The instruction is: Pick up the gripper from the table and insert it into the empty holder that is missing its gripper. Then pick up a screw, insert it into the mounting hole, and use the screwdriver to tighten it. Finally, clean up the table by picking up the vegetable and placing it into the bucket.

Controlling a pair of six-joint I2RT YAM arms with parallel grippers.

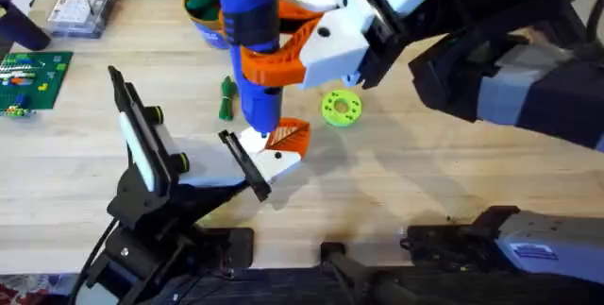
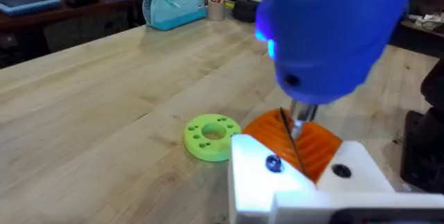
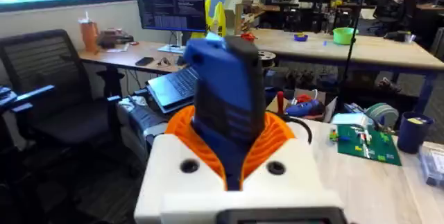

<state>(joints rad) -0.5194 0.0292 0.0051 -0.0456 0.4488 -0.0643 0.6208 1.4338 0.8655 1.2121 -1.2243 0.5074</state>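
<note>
The right pincer [image 1: 283, 45] is clamped on the screwdriver [image 1: 253, 22], held upright so its bit drops onto the gripper [image 1: 280, 144], which now sits seated on the holder [image 1: 243, 161] near the worktop [image 1: 396, 182] centre; judging by this, tightening is under way. In the left wrist view the bit [image 2: 295, 130] meets the block beside a screw [image 2: 273, 163]; the left pincer is closed. The vegetable [image 1: 226, 97] lies at ten o'clock of the gripper, short of the bucket [image 1: 201, 8] at eleven; cleanup awaits.
</note>
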